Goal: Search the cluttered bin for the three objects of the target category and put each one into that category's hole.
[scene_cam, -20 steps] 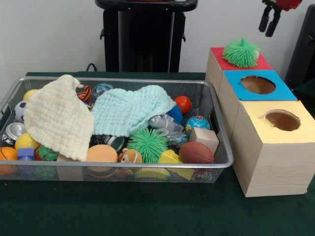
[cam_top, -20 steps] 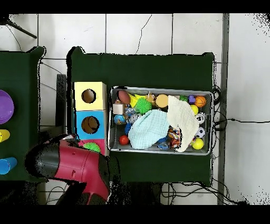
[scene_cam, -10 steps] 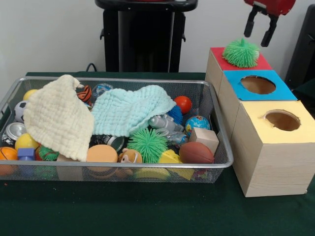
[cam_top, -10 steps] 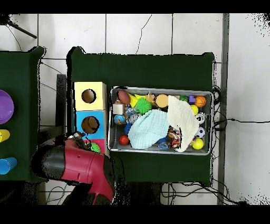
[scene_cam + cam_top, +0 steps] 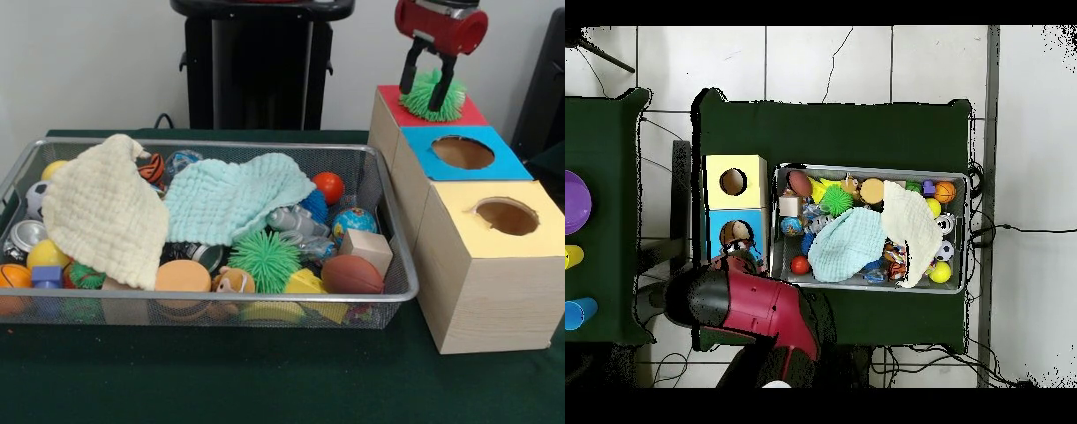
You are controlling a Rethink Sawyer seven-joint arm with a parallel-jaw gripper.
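Note:
The wire mesh bin (image 5: 212,305) stands on the green table, full of toys; the overhead view shows it too (image 5: 870,168). A crinkled cream-yellow cloth (image 5: 101,212) lies over its left part and a pale teal cloth (image 5: 234,199) over its middle. The small speckled fabric piece is hidden. My gripper (image 5: 429,95) is open, with its fingers in front of a green spiky ball (image 5: 424,109) on the red-topped box (image 5: 470,113). In the overhead view the red arm (image 5: 745,305) covers the gripper.
Three wooden boxes stand in a row right of the bin: the red-topped one, a blue-topped one with a hole (image 5: 463,152) and a yellow-topped one with a hole (image 5: 506,215). Balls, a second green spiky ball (image 5: 265,259) and a wooden block (image 5: 366,249) fill the bin.
The gripper has come down and to the left, from above and right of the boxes to in front of the green spiky ball on the red box. Nothing in the bin has moved.

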